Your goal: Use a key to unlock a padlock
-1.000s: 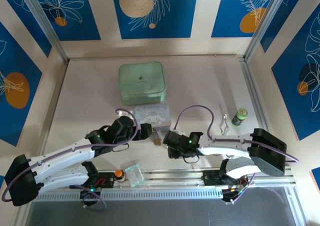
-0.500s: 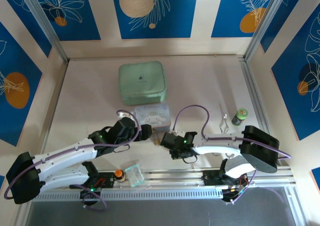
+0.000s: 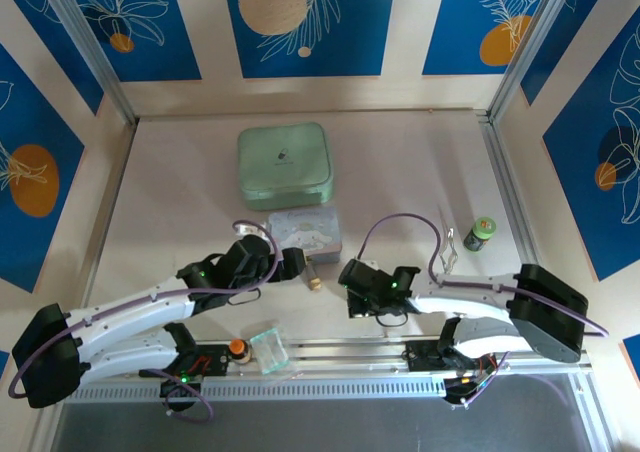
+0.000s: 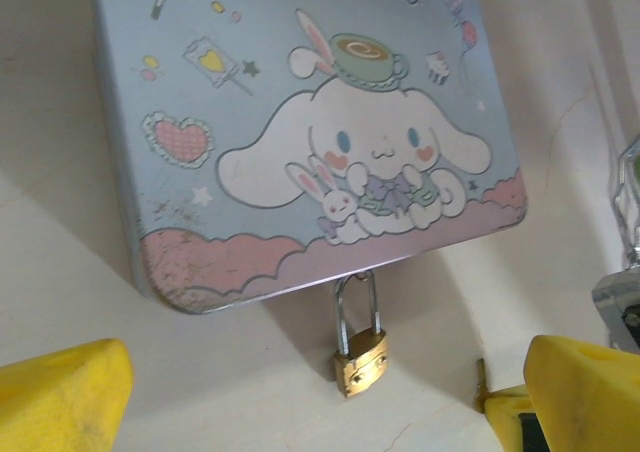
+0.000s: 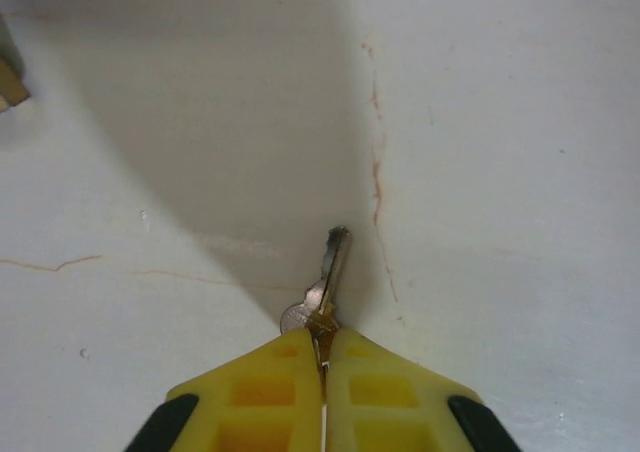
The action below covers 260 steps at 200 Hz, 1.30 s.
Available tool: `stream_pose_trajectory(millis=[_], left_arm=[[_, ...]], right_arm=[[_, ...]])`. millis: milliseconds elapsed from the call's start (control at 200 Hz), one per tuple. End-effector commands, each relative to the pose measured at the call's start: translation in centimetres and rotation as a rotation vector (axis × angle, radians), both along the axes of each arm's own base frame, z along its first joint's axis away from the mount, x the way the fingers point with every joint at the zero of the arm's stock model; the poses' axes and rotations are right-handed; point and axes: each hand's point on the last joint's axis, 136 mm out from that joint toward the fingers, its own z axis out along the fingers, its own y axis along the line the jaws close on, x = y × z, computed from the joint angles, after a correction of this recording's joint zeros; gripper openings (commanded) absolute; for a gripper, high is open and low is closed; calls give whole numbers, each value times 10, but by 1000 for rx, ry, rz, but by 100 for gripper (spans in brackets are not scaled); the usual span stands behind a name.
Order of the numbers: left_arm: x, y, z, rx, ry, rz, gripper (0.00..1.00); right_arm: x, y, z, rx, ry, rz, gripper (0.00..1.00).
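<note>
Behind the hands, at the near rail, an orange-capped item [image 3: 238,347] and a clear plastic piece [image 3: 268,349] lie beside the left arm's base. The right gripper [image 5: 323,344] has its yellow fingers pressed together on the bow of the key [image 5: 326,272], whose blade sticks out ahead of the fingertips just above the bare table [image 5: 520,152]. The left gripper [image 4: 322,404] has its fingers wide apart with nothing between them. Just ahead of it the padlock [image 4: 360,360] lies flat, brass body nearest the hand, and its shackle reaches the near edge of the cartoon tin [image 4: 300,122]. That tin closes off the space beyond the lock. Its lid shows a white long-eared puppy, and the letters "amoro" can be read at the cut-off top. Farther ahead of the left hand sits a mint-green square case [image 3: 284,165], its small dark logo too small to read. Off to the right hand's outer side lie a silver looped tool [image 3: 449,242] and a green-capped bottle [image 3: 480,234]. Since half a second ago the right gripper has drawn back from the padlock, which has stayed put.
</note>
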Motion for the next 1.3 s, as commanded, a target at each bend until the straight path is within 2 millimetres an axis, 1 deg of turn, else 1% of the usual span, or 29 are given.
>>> stream_pose_trajectory(millis=[0,55,115,140,185,280,310,360,465,525,575,670,725,785,820,855,961,1141,1231,1296], left_arm=[[-3,-22,12,-117,-36,-60,96],[-4,-30,18,-169,-49,-90,95],[-4,-33,21,-181,-44,-88,93],[-4,-35,21,-178,-41,-91,91],[-3,-37,22,-173,-37,-95,89],[-4,-47,27,-206,-22,-114,83],[-4,-51,27,-226,-12,-120,80],[-5,-58,28,-257,3,-131,79],[-4,-65,23,-289,53,-111,75],[-4,-72,23,-361,93,-90,72],[-4,-78,27,-449,122,-70,72],[-4,-91,41,-590,144,-61,70],[-5,-98,47,-615,147,-87,66],[-5,-103,45,-600,164,-100,61],[-6,-106,45,-603,172,-109,56],[-7,-108,47,-615,172,-119,54],[-8,-107,49,-621,181,-117,54],[-13,-108,51,-625,206,-124,55],[-15,-108,46,-615,233,-117,62],[-13,-104,41,-628,241,-80,66]], right_arm=[[-7,2,-9,66,21,64,3],[-5,4,-3,99,1,86,2],[-2,5,5,121,-26,115,2],[-2,5,7,127,-37,128,2],[0,4,12,139,-55,148,2],[2,5,22,181,-85,188,1],[3,6,25,201,-92,199,1],[3,6,30,229,-101,212,0],[4,4,40,256,-117,228,0],[3,5,47,281,-122,253,0],[1,10,58,317,-133,280,0],[-2,25,85,432,-157,346,0],[-4,33,102,499,-177,386,0],[-4,42,120,565,-206,426,0],[-4,46,128,593,-219,442,0],[-4,49,135,616,-230,458,0],[-3,54,149,664,-263,485,0],[5,59,161,717,-291,483,0],[12,60,165,741,-311,464,0],[17,60,165,737,-312,453,0]])
